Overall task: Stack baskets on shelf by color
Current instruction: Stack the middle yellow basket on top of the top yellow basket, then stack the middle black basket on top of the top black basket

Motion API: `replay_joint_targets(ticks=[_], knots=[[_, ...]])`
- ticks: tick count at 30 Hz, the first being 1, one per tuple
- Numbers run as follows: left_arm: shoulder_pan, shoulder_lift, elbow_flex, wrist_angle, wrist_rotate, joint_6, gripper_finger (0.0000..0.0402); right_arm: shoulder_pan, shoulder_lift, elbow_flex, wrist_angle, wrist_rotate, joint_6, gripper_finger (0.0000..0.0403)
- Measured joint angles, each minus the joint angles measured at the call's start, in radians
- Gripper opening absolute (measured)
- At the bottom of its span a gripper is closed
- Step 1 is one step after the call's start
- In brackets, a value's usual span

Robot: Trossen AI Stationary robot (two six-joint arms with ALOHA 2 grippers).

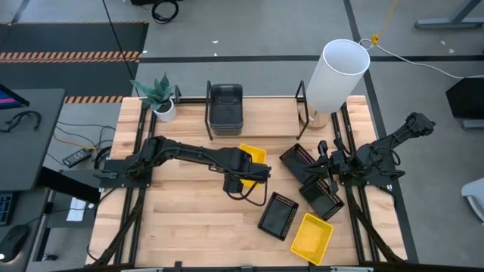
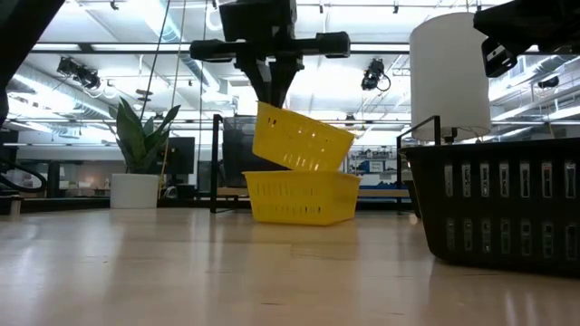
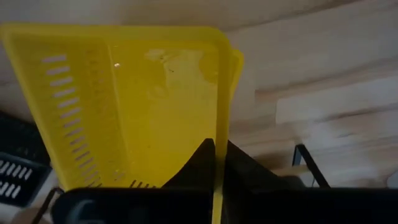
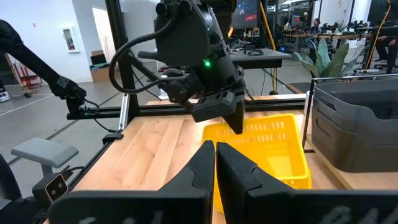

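Left gripper [image 2: 272, 95]: fingers clenched on rim of tilted bright yellow slotted plastic basket [image 2: 302, 138], held over second yellow basket [image 2: 302, 196], mid-table. Dark grey rounded baskets [image 1: 225, 107]: on light-wood shelf [image 1: 265, 113]. Right gripper [image 4: 215, 163]: closed, empty, near black perforated baskets [image 1: 321, 195].

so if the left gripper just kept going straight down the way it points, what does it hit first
Likely the second yellow basket on the table. The left gripper, shut on the tilted yellow basket's rim, points down, and the held basket's low edge looks close to the lower one; contact unclear.
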Motion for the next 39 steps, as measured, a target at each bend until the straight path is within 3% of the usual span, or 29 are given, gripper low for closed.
replay_joint_targets(ticks=[17,24,39], knots=[[-0.030,0.031,0.001,0.068,0.090,0.043,0.0013,0.000,0.000,0.000,0.000,0.000,0.000,0.0023],[-0.030,0.034,0.000,0.143,0.092,-0.058,0.0016,0.000,0.000,0.000,0.000,0.000,0.000,0.0023],[-0.028,0.056,0.000,0.133,0.128,-0.284,0.0120,0.000,0.000,0.000,0.000,0.000,0.000,0.0023]])
